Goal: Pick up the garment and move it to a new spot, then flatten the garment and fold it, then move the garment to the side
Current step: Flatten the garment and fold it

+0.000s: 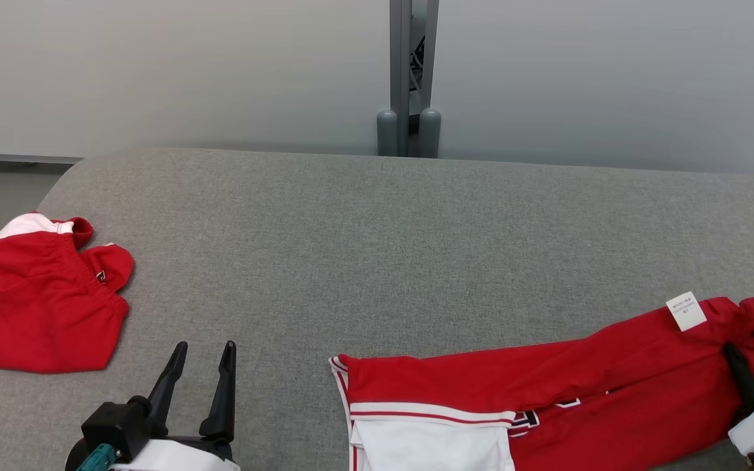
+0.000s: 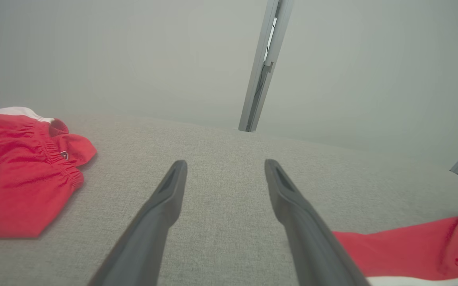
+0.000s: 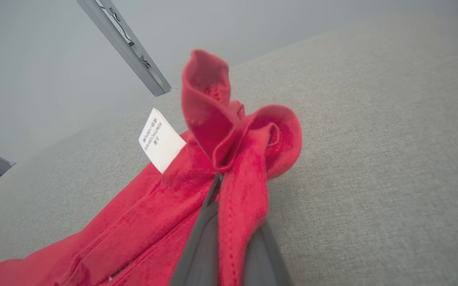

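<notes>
Head view: right pincer [image 1: 734, 353] tight on red garment [image 1: 612, 383], left pincer [image 1: 205, 350] wide apart.

Grey fabric table [image 1: 377, 222] holds red shorts [image 1: 36, 307] left, striped garment [image 1: 547, 383] right.

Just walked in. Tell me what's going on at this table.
The robot is working on a red and white garment that lies stretched across the near right of the grey padded table. Its right gripper is shut on a bunched red end of it, beside a white label. The left gripper hangs open over bare table, holding nothing. A second red garment lies crumpled at the table's left edge.
</notes>
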`<state>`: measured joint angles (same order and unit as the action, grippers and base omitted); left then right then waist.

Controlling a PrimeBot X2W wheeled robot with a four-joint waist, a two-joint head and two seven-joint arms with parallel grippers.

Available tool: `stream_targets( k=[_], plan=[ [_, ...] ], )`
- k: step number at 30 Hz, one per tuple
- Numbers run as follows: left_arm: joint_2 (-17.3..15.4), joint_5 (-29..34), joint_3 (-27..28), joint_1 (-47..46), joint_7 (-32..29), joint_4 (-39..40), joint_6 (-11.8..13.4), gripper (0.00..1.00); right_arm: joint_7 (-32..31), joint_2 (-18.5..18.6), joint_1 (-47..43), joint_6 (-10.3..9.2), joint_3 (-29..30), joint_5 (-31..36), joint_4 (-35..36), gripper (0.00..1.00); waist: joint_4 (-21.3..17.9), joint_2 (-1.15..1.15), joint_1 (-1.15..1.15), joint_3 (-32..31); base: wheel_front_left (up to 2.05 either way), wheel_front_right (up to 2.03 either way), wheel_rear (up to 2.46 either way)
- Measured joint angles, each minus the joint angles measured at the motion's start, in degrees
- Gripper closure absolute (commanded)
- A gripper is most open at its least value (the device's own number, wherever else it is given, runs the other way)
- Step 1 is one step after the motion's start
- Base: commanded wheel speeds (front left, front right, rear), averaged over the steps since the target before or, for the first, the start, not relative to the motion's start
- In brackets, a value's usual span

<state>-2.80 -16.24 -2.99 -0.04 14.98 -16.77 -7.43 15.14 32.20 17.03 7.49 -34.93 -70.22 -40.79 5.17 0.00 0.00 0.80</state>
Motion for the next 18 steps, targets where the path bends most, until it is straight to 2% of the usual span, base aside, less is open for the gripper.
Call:
stream_targets(
  k=[9, 18],
  plan=[
    [0.0, -1.02, -0.02, 0.01, 0.01, -0.07, 0.0, 0.0, -0.01, 1.55, 0.26, 0.0, -4.87, -1.26, 3.94, 1.0, -0.69, 0.0, 0.0, -0.91, 0.0, 0.0, 0.0],
    [0.01, -2.05, -0.51, 0.24, 0.01, -0.44, 0.19, 0.0, -0.47, 2.4, 0.21, 0.0, -10.98, -2.49, 10.8, 1.0, -1.33, 0.0, 0.0, -3.13, 0.0, 0.0, 0.0]
  ],
)
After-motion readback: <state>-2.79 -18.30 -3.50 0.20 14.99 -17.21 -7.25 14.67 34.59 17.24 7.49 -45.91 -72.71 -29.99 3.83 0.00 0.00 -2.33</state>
